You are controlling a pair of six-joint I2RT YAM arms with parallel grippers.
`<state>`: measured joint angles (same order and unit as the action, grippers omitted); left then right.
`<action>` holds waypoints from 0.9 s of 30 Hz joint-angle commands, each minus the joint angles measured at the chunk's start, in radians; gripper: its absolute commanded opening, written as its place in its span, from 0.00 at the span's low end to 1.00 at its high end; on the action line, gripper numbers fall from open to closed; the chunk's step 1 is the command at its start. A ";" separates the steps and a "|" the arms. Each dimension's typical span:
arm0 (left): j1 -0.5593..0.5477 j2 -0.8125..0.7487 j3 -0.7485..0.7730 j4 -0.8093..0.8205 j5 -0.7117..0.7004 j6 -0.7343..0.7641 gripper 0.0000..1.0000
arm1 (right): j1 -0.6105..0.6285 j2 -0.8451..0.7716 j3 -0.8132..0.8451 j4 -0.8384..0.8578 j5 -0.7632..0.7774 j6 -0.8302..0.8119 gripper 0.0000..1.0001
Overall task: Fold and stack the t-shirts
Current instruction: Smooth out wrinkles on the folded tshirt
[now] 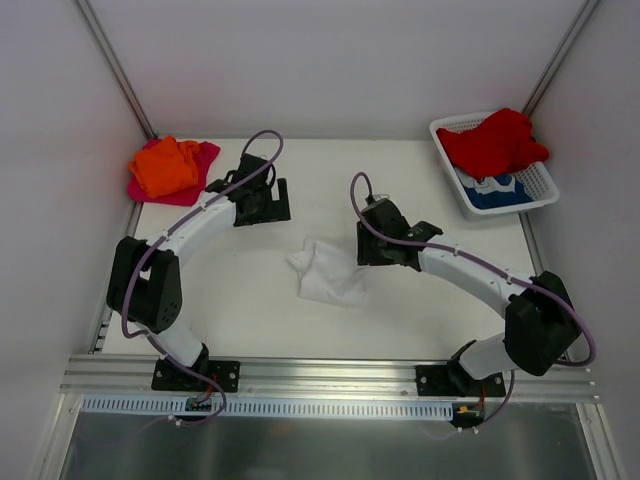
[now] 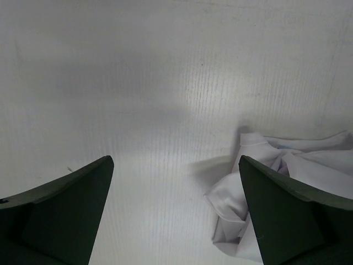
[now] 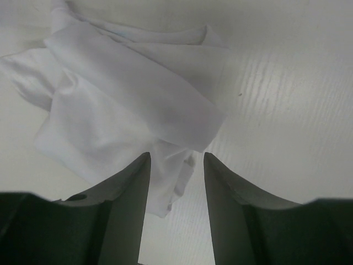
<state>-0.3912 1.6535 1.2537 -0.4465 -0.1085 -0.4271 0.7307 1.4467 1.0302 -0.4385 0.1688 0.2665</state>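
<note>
The white table (image 1: 250, 310) carries everything. The left arm (image 1: 190, 235) curves in from the near left and the right arm (image 1: 480, 272) from the near right. A white mesh basket (image 1: 545, 192) sits at the far right corner.

A white shirt (image 1: 325, 272) lies crumpled at the table's middle, between the two arms. A red shirt (image 1: 495, 143) is heaped in the basket and spills over its far rim; a blue-and-white shirt (image 1: 497, 188) lies under it. At the far left corner an orange shirt (image 1: 165, 167) rests on a pink shirt (image 1: 207, 157).

The left hand (image 2: 175, 160) is wide open above bare table, left of the white shirt, and grips nothing. The right hand (image 3: 176, 155) is at that shirt's right edge with its fingers apart; cloth shows in the gap, but nothing is clamped.
</note>
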 commanded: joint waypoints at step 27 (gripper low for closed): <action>0.005 -0.063 -0.031 0.020 0.007 -0.004 0.99 | -0.045 0.023 -0.111 0.162 -0.060 -0.007 0.28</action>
<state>-0.3912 1.6352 1.2293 -0.4377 -0.1059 -0.4271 0.6868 1.4551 0.9195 -0.3161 0.1150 0.2672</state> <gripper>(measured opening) 0.991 0.297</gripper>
